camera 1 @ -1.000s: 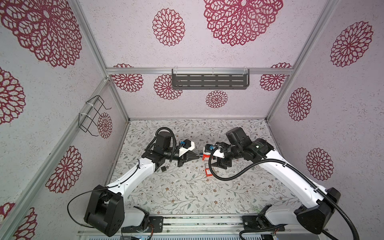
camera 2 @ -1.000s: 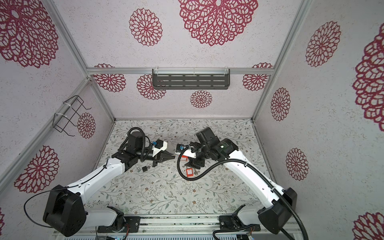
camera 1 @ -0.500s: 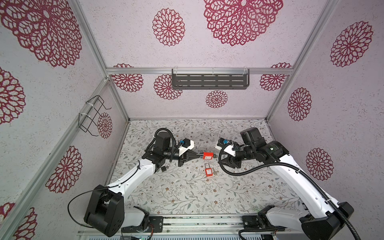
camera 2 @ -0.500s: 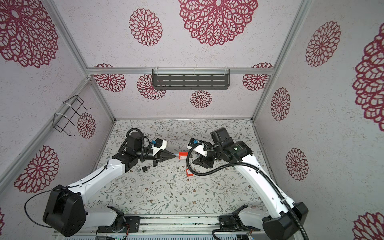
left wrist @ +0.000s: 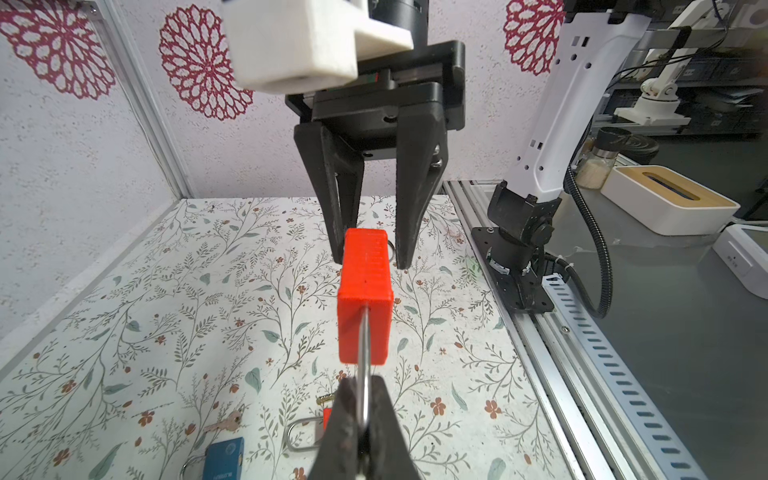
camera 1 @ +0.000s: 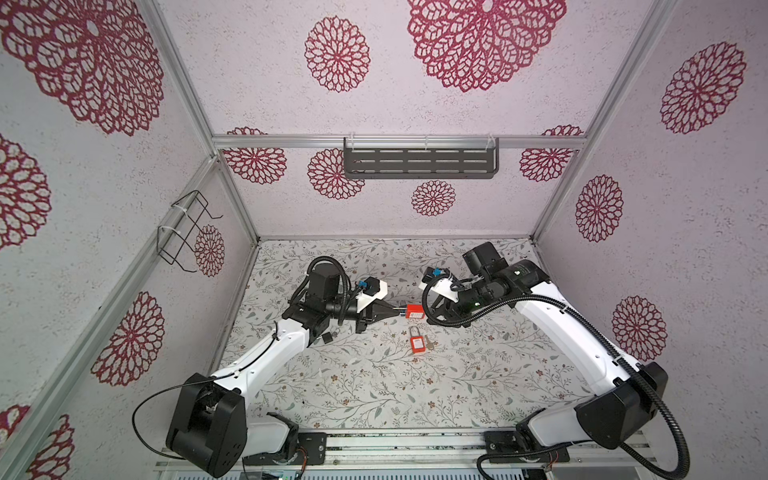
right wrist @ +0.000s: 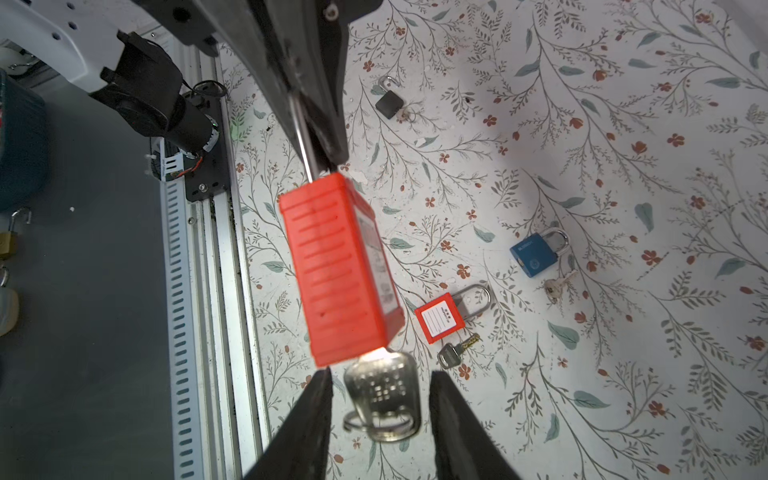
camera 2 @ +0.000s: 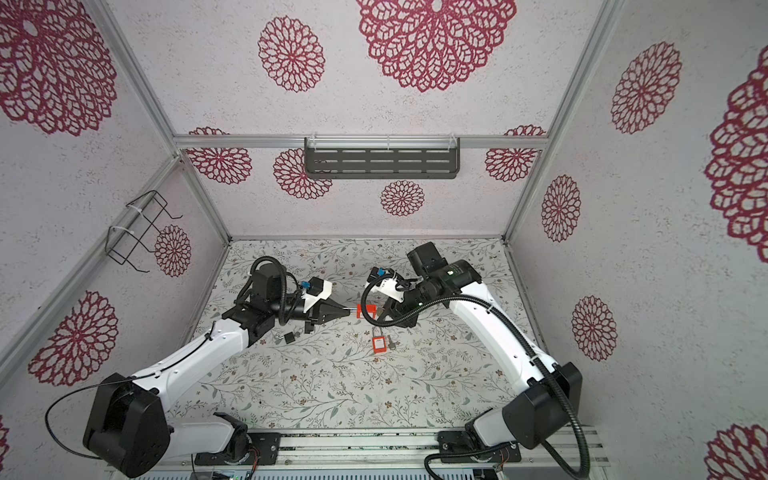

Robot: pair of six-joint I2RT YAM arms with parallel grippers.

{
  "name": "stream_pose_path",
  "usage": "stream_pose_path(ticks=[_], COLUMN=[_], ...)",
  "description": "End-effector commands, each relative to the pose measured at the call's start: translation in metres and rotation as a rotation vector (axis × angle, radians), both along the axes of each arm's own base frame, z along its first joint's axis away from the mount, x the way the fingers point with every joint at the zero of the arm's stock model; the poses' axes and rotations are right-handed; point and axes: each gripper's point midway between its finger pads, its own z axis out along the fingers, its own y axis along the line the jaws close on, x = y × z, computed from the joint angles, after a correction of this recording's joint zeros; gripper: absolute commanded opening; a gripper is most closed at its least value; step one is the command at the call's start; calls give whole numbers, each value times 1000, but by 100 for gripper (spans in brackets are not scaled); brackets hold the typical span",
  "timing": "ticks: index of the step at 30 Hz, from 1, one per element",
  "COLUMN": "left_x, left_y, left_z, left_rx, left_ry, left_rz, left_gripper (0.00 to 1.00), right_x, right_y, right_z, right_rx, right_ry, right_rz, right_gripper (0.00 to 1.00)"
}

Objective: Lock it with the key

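Observation:
A red padlock (camera 1: pixel 414 311) hangs in the air over the middle of the table, seen in both top views (camera 2: pixel 368 310). My left gripper (left wrist: pixel 363 384) is shut on its steel shackle (left wrist: pixel 364 345). A silver key (right wrist: pixel 380 392) with a ring sticks out of the lock body's (right wrist: pixel 340 270) far end. My right gripper (right wrist: pixel 380 374) stands open with one finger on each side of the key head, and a gap shows on both sides. The two grippers face each other, left (camera 1: pixel 397 314) and right (camera 1: pixel 430 309).
On the floral table below lie a second red padlock (camera 1: pixel 417 342) with a key (camera 1: pixel 432 344) beside it, a blue padlock (right wrist: pixel 534 253) with its key (right wrist: pixel 557 286), and a black padlock (right wrist: pixel 388 102). A slotted rail (camera 1: pixel 415 446) runs along the front edge.
My right arm drew back from the lock, turned its wrist and came in again at the key end, its jaws narrower than before. The left gripper and padlock have stayed put.

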Motion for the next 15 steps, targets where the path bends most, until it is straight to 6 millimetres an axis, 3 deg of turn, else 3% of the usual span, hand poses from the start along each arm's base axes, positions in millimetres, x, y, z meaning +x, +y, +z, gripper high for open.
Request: stream_pose_path(ticks=[1,15], left_x=[-7,-9], left_y=[0,-1], left_z=[17,16], left_rx=[-24,-20], left_ry=[-57,-57], left_rz=[-25,-31], left_gripper=[0,0], right_x=[-7,-3], right_y=[1,1], right_z=[14,10], right_rx=[34,17], right_ry=[21,-5], right_rz=[23,38], right_gripper=[38,22])
